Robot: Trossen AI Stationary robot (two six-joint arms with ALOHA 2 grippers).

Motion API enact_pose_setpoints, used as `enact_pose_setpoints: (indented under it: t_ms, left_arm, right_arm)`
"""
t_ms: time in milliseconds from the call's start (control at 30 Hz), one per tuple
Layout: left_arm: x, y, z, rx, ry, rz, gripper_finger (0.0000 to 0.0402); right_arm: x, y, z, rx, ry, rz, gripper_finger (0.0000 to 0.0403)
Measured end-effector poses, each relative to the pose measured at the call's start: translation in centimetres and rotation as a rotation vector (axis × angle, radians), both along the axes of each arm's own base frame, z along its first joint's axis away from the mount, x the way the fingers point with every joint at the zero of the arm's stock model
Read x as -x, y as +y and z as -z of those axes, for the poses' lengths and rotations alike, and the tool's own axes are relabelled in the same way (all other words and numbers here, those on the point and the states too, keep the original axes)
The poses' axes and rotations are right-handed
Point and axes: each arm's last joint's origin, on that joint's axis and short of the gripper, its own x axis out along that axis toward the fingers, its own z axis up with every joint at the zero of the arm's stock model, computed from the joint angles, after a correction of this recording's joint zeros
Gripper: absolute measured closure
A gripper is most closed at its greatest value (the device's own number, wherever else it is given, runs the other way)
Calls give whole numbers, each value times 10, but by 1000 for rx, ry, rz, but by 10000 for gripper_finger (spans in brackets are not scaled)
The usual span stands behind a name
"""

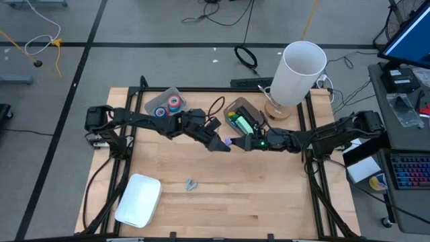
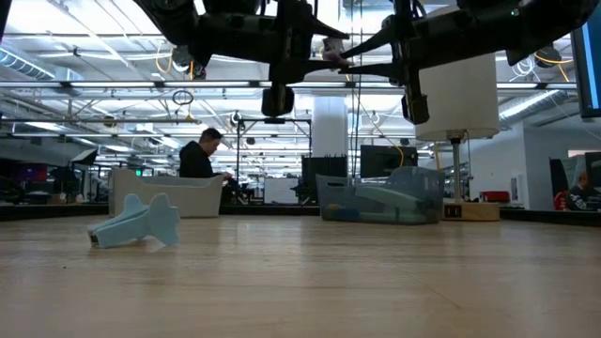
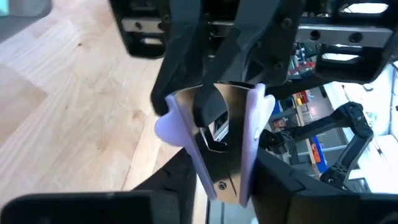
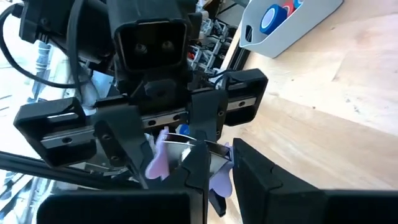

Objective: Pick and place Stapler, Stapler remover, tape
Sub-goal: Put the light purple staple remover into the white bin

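Note:
A lavender stapler remover (image 1: 230, 142) with metal jaws is held in the air over the middle of the table, between my two grippers. My left gripper (image 1: 222, 143) comes at it from the table's left and is closing on it. My right gripper (image 1: 243, 142) comes from the right and is shut on it. The remover also shows in the left wrist view (image 3: 217, 143) and the right wrist view (image 4: 214, 168). A second, blue-grey stapler remover (image 1: 191, 184) lies on the table near the front. Blue and red tape rolls (image 1: 169, 105) lie in a grey bin (image 1: 153, 101). My left gripper is closing its two fingers on the remover's hinge end (image 3: 217, 186), one on each lavender side. The fingers (image 3: 280, 186) lie level, coming from the table's left. The remover is lifted clear, its metal jaws pointing at the right gripper. My right gripper holds the remover's jaw end (image 3: 249, 106), level, from the table's right. One finger (image 3: 208, 112) seems to sit between the two metal jaws and the other outside one lavender grip. The remover is clear of the table.
A second bin (image 1: 242, 119) with green and yellow blocks stands at the far middle. A tall white cylinder (image 1: 299, 70) stands on a wooden base at the far right. A white tray (image 1: 138, 199) lies at the near left. The blue-grey stapler remover lies between the tray and the right edge.

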Motion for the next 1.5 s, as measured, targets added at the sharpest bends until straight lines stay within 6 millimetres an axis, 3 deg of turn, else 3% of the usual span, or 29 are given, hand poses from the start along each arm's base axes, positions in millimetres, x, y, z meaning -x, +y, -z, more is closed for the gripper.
enact_pose_setpoints:
  t_ms: [67,433,1233,1500]
  left_arm:
    - [0,0,1,11,14,-4,296]
    - [0,0,1,5,13,-2,296]
    - [3,-3,5,-40,38,60,303]
    - [3,-4,5,-46,38,63,304]
  right_arm:
    - [0,0,0,7,4,0,366]
    - [0,0,0,-4,3,0,357]
    - [0,5,1,-33,0,-95,277]
    - [0,6,1,-55,-3,-135,272]
